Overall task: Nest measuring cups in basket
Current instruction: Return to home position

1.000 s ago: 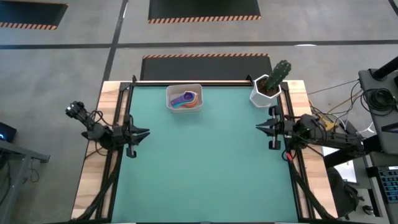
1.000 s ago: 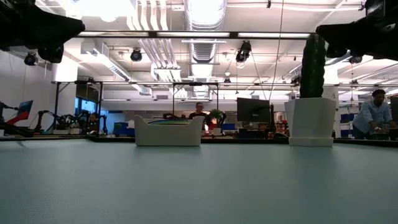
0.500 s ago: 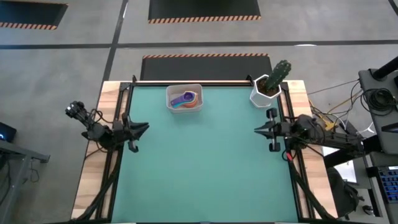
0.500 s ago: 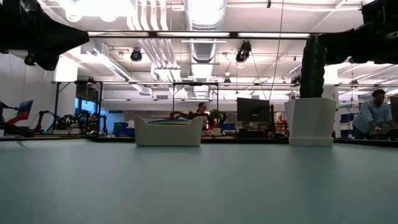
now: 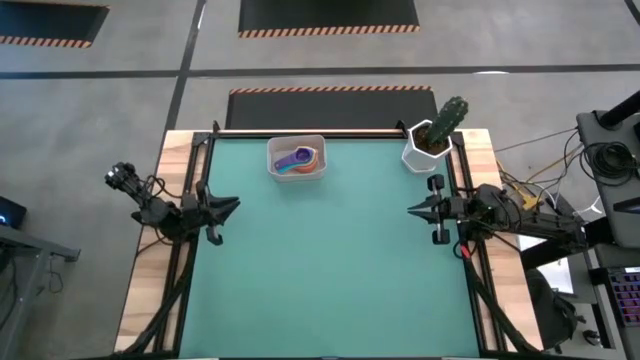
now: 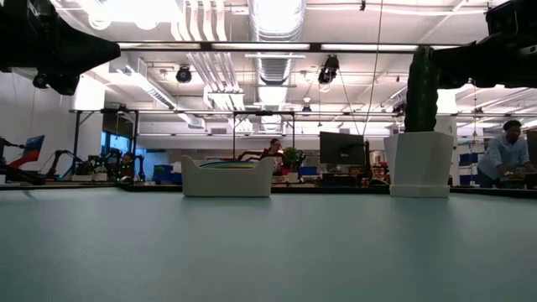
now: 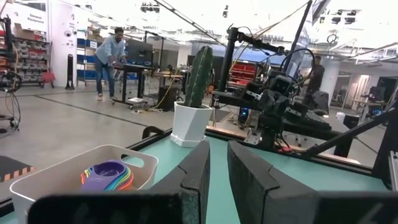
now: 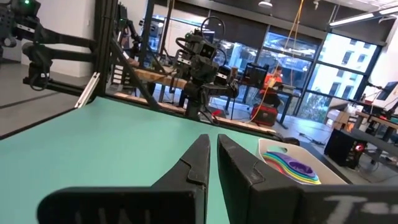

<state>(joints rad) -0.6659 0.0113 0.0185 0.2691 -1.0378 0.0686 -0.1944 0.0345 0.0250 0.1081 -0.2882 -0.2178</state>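
High view sets the left gripper (image 5: 232, 207) at the left edge of the table (image 5: 320, 280), pointing inward, its fingers drawn close with only a slim gap and nothing between them. Well apart from it, ahead and off toward the far edge, the basket (image 5: 297, 139) holds the measuring cups (image 5: 298, 160) nested with purple on top, so the job looks done. Opposite, the right gripper (image 5: 412, 209) is likewise narrow and empty, seemingly parked at its resting pose.

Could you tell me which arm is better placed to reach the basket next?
Probably left: the left gripper sits nearer the basket; the right gripper is farther, near the cactus pot.
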